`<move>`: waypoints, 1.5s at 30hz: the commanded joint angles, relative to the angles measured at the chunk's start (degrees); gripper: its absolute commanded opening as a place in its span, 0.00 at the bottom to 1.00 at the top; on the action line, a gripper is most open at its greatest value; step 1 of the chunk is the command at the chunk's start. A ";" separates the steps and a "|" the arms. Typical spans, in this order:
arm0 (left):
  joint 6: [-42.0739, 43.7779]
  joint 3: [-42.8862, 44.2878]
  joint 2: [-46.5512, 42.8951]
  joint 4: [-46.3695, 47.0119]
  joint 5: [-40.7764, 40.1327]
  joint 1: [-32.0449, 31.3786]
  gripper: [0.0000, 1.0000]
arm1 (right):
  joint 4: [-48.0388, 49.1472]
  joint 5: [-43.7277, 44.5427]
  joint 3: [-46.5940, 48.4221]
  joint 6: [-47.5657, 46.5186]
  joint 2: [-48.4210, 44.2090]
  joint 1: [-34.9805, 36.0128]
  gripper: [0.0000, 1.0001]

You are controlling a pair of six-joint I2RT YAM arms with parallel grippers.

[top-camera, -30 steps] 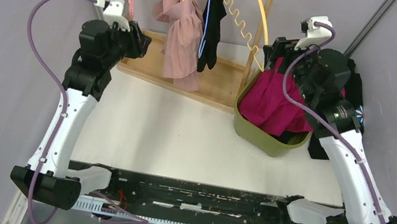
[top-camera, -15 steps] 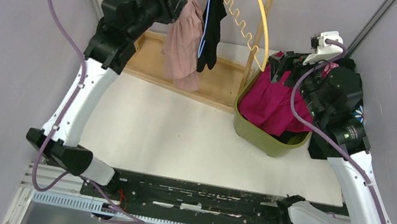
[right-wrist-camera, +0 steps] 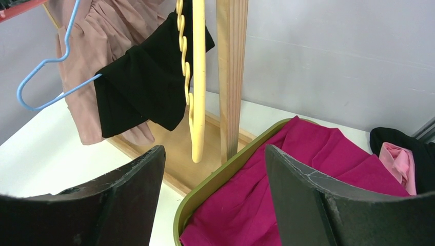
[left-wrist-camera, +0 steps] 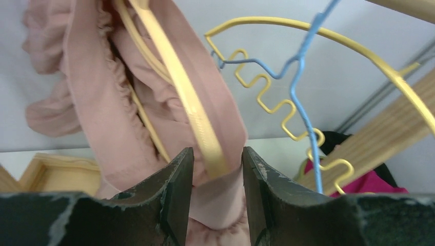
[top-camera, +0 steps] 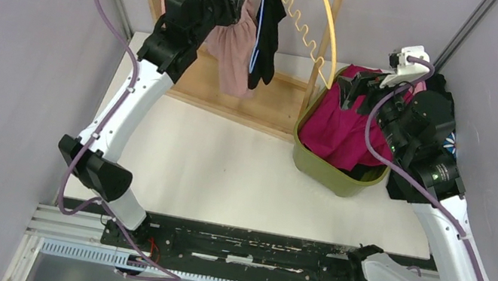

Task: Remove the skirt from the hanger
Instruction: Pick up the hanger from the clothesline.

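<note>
Against grey wall (top-camera: 6, 69), left gripper (left-wrist-camera: 218, 164) reaches around skirt (left-wrist-camera: 92, 118) and hanger (left-wrist-camera: 179, 87)

A black garment (top-camera: 266, 36) hangs on a blue wire hanger (right-wrist-camera: 46, 84) from the wooden rack (top-camera: 267, 105). Just beside it hangs a wavy yellow hanger (right-wrist-camera: 196, 77), close to the rack's post (right-wrist-camera: 231, 77). An olive bin (top-camera: 317, 169) on the white worktop (top-camera: 225, 175) holds magenta cloth (top-camera: 343, 129). Black and pink clothes (right-wrist-camera: 405, 154) lie to the right of the bin.
</note>
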 commanded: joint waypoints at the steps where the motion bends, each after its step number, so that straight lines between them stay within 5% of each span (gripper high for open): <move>1: 5.80 4.02 1.86 1.99 -6.96 0.06 0.47 | 2.29 0.69 -0.17 -0.79 -0.74 -0.19 0.76; 11: 11.14 14.05 9.98 -0.17 -9.54 0.15 0.54 | 2.54 1.52 -0.43 -1.53 -0.47 -0.14 0.75; 17: 13.82 14.28 10.52 -2.19 -13.67 0.17 0.47 | 2.99 2.22 -1.53 -1.74 -1.63 -0.18 0.75; 22: 16.11 11.06 8.74 -3.00 -15.04 0.94 0.04 | 3.21 2.33 -2.19 -1.33 -2.32 -0.15 0.74; 32: 19.92 11.94 5.91 4.55 -4.55 2.02 0.03 | 2.88 2.26 -2.46 -1.25 -1.65 -0.14 0.71; 45: 19.51 12.09 0.18 12.42 -2.22 3.49 0.03 | 3.04 2.13 -2.97 -1.38 -0.46 -0.20 0.70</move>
